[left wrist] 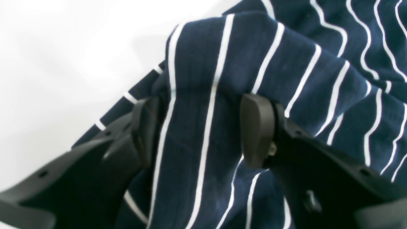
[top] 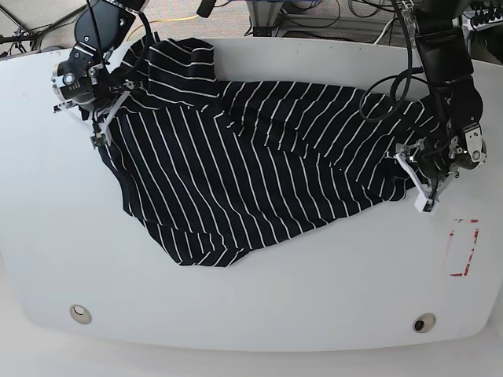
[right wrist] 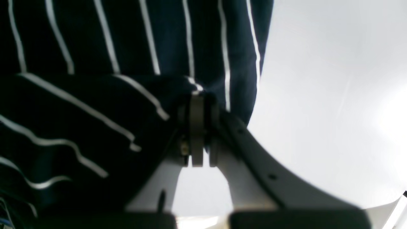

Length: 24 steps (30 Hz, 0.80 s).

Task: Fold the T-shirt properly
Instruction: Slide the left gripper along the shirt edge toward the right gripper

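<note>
Left wrist view: the left gripper (left wrist: pixel 203 127) stands with its jaws apart, a bunched ridge of the T-shirt (left wrist: pixel 286 79) lying between the two pads (left wrist: pixel 256 130). The pads do not visibly press the cloth, so we treat this as a straddle, not a grip. We should close only once a single edge layer sits between the pads; pinching a thick bunch will drag hidden layers.

Right wrist view: the right gripper (right wrist: pixel 198 95) has its jaws closed tight on a fold of the T-shirt (right wrist: pixel 95 111), near the cloth's edge at 3 o'clock. We judge this hold secure.

Base view: the T-shirt (top: pixel 251 173) lies crumpled across the centre of the white table (top: pixel 259 314), not yet flattened. The right gripper (top: pixel 106 118) holds the end at 9 o'clock; the left gripper (top: pixel 420 169) sits at the end at 3 o'clock. We judge the step in hand to be spreading. We should draw both ends apart evenly, low over the table, until the stripes run straight.
</note>
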{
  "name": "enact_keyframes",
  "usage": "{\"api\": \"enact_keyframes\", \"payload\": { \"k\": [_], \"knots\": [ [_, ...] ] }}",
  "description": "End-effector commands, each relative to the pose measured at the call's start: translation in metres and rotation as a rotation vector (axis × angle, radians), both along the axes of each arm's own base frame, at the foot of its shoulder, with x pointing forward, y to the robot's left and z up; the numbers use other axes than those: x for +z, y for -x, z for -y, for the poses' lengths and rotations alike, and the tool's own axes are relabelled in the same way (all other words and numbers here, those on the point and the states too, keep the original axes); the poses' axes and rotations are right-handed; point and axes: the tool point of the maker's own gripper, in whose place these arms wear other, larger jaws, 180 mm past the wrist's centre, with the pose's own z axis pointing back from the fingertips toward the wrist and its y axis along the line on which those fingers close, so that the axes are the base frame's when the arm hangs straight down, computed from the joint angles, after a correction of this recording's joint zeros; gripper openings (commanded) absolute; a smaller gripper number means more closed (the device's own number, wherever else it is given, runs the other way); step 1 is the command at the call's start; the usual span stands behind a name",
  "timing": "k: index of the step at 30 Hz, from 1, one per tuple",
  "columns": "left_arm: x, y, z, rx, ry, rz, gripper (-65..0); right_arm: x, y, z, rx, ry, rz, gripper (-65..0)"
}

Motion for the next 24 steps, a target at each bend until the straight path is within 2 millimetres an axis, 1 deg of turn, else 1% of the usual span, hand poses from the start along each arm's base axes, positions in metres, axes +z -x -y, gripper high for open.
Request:
{"api": "enact_keyframes", "payload": {
  "k": [1,4,6,7,8,9,10,11,14,16,18,19,21,24],
  "knots": [
    [0.017,-0.013,-0.002,-0.002,-0.001,0.057,-29.6,0.010,-0.008,0.005,-0.001,0.017,0.038,-65.0],
    [0.020,-0.014,0.000,-0.009,-0.004,0.068,-30.0,0.011,-0.009,0.005,-0.001,0.017,0.041,-65.0],
    [0.022,-0.015,0.001,-0.012,-0.005,0.077,-35.1,0.011,-0.009,0.005,-0.001,0.017,0.041,-65.0],
    [0.022,-0.015,0.001,-0.012,-0.005,0.077,-39.9,0.011,-0.009,0.005,-0.001,0.017,0.041,-65.0],
    [0.022,-0.015,0.001,-0.011,-0.005,0.077,-46.9,0.011,-0.009,0.005,-0.001,0.017,0.041,-65.0],
    [0.021,-0.015,0.000,-0.008,-0.004,0.072,-56.7,0.011,-0.009,0.005,-0.001,0.017,0.041,-65.0],
    [0.021,-0.015,0.000,-0.008,-0.004,0.072,-63.2,0.011,-0.009,0.005,-0.001,0.017,0.041,-65.0],
    [0.021,-0.015,0.001,-0.009,-0.004,0.072,-65.0,0.011,-0.009,0.005,-0.001,0.017,0.041,-65.0],
    [0.021,-0.015,0.001,-0.010,-0.006,0.072,-65.0,0.011,-0.010,0.004,-0.002,0.016,0.045,-65.0],
    [0.022,-0.015,0.001,-0.011,-0.004,0.073,-65.0,0.014,-0.016,0.005,-0.002,0.018,0.057,-65.0],
    [0.027,-0.017,0.000,-0.009,-0.006,0.088,-65.0,0.016,-0.019,0.005,-0.003,0.019,0.063,-65.0],
    [0.033,-0.019,0.000,-0.013,-0.013,0.107,-65.0,0.017,-0.020,0.006,-0.003,0.022,0.068,-65.0],
    [0.056,-0.024,-0.001,-0.021,-0.042,0.175,-65.0,0.019,-0.021,0.006,-0.001,0.022,0.073,-65.0],
    [0.080,-0.020,-0.005,-0.022,-0.088,0.231,-65.0,0.024,-0.029,0.009,-0.003,0.032,0.092,-65.0]
  ]
}}
